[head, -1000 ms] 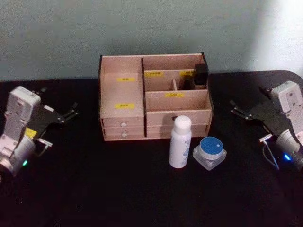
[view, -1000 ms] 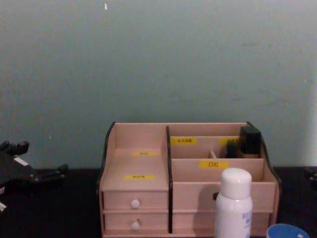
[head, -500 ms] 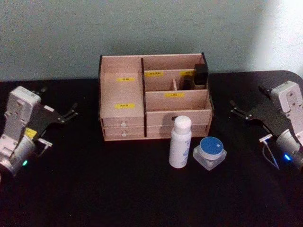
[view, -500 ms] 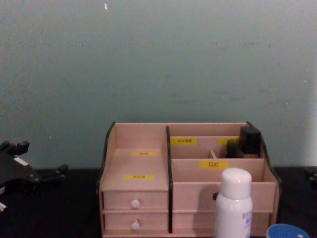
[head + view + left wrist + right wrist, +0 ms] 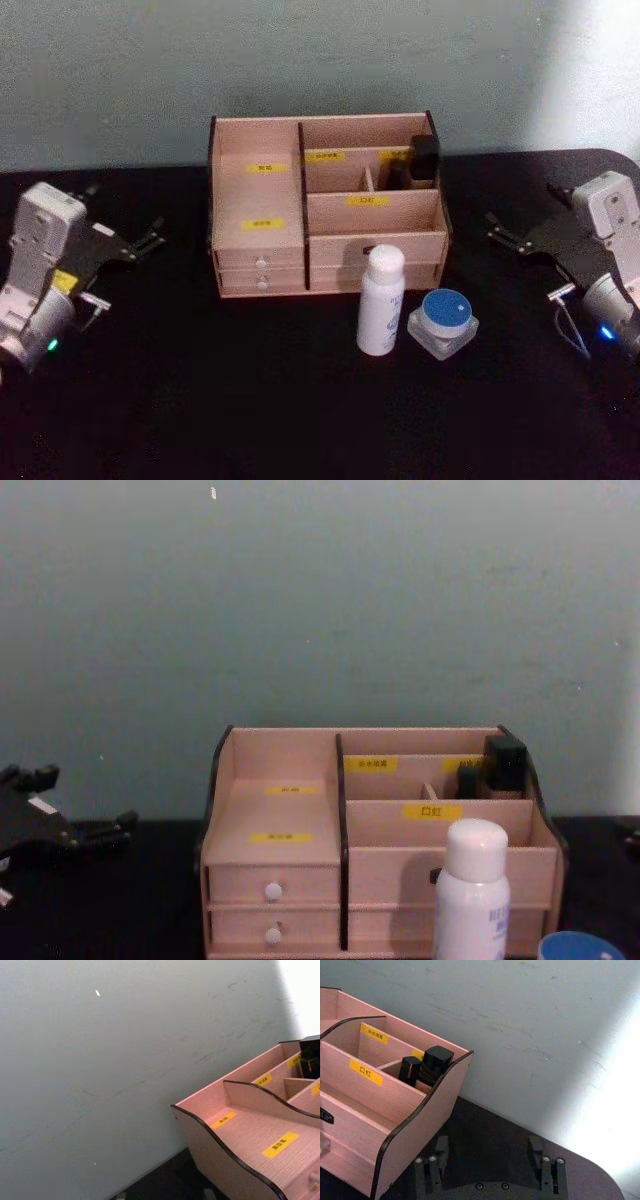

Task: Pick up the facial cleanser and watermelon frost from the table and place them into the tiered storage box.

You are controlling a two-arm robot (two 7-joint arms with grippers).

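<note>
The facial cleanser (image 5: 381, 300), a tall white bottle, stands on the black table just in front of the tiered storage box (image 5: 258, 200). Right beside it sits the watermelon frost (image 5: 443, 322), a squat clear jar with a blue lid. The chest view shows the cleanser (image 5: 472, 890) close up and the jar's lid (image 5: 575, 946) at the bottom edge. My left gripper (image 5: 150, 235) hovers open at the far left, well away from the box. At the far right, my right gripper (image 5: 497, 232) is open too, with nothing between its fingers (image 5: 437, 1160).
A small dark bottle (image 5: 424, 158) stands in the box's back right compartment, also seen in the right wrist view (image 5: 432, 1065). Two white-knobbed drawers (image 5: 272, 891) face me. A plain wall rises directly behind the box. Bare black table lies on both sides.
</note>
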